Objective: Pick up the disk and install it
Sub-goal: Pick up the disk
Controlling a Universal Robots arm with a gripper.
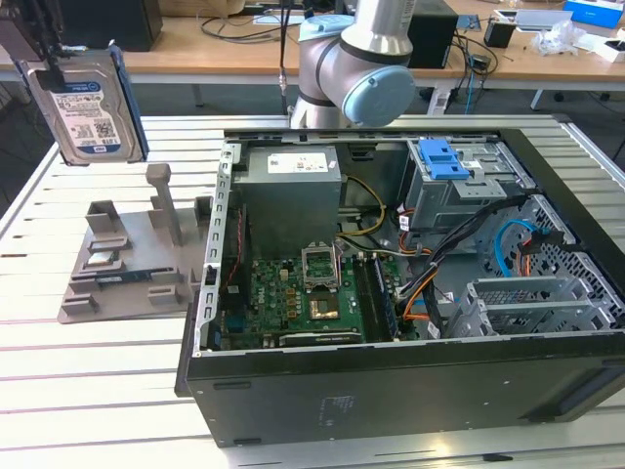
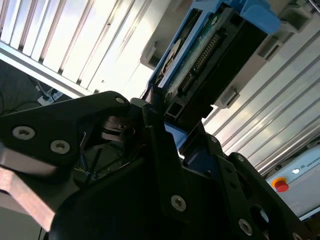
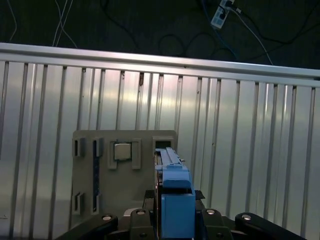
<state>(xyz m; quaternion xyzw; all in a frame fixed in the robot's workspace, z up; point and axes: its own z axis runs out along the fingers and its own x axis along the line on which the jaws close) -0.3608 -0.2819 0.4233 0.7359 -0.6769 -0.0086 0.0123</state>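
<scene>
The claw point(image 3: 173, 219) is clamped on the upper end of the disk point(image 1: 86, 103), which hangs upright in the air with its label facing out, clear above the grey stand point(image 1: 127, 259). That stand sits on the slatted tabletop point(image 1: 98, 381) toward its edge at the exterior view's left, just beside the open computer case point(image 1: 391, 391). The drive cage point(image 1: 459, 191) sits in the case's far corner.

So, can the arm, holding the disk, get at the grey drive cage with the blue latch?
Probably yes. The case lies open, the drive cage is uncovered from above, and the pincer holds the disk high at the exterior view's left. Black cables beside the cage may crowd the way.
</scene>
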